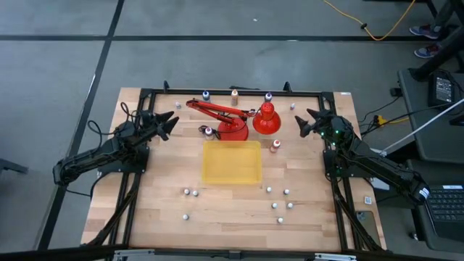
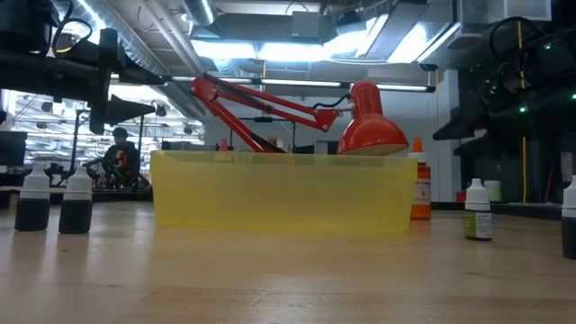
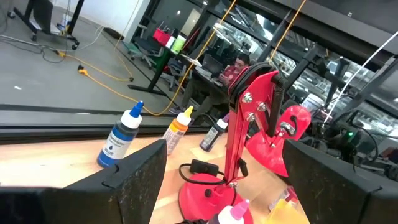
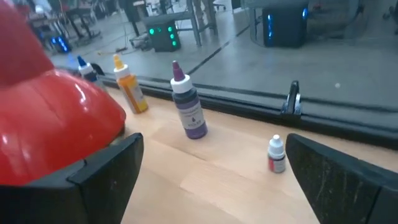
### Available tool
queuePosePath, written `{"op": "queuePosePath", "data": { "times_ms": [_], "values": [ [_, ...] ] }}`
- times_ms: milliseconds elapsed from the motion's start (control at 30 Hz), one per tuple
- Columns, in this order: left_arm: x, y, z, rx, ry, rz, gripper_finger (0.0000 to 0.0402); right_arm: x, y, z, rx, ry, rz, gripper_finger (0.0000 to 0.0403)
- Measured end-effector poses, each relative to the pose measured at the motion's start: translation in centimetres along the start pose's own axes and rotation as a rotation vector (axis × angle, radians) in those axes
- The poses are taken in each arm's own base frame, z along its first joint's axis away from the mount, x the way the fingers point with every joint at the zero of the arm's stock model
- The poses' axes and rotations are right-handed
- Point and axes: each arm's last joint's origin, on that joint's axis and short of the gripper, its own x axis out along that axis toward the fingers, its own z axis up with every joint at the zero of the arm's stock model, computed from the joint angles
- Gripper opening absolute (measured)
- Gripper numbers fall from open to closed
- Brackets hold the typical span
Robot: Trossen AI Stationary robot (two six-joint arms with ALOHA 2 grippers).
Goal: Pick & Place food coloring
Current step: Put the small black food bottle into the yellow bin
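Food coloring by yellow tray; left gripper, right gripper both spread wide, empty; approach best kept clear of red lamp.

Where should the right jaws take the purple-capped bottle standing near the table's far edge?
Probably across the body of the purple bottle, just below its tapered cap. It stands upright and apart from the orange bottle and the red lamp shade, so a level approach from the right gripper, whose jaws are open and already facing it, looks clear.
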Motion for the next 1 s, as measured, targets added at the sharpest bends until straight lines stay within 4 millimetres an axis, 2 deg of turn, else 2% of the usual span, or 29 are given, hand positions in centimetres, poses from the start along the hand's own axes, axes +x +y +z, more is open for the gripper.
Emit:
{"op": "queuePosePath", "data": {
  "times_ms": [233, 367, 600, 867, 1000],
  "values": [
    [0.0, 0.0, 0.0, -0.103, -0.009, 0.014, 0.031, 0.0, 0.0, 0.0, 0.216, 0.0, 0.001, 0.0393],
    [0.0, 0.1, 0.0, -0.098, -0.013, 0.018, 0.031, 0.0, 0.1, 0.0, 0.309, 0.0, 0.015, 0.0393],
    [0.0, 0.1, 0.0, 0.017, -0.012, 0.02, 0.0311, 0.0, 0.0, 0.1, 0.258, -0.004, 0.003, 0.0393],
    [0.0, 0.1, 0.0, 0.012, -0.012, 0.02, 0.0312, 0.0, 0.0, 0.1, 0.257, -0.005, 0.003, 0.0393],
    [0.0, 0.1, 0.0, 0.011, -0.012, 0.02, 0.0312, -0.3, 0.5, 1.7, 0.169, -0.041, 0.017, 0.0393]
  ]
}}
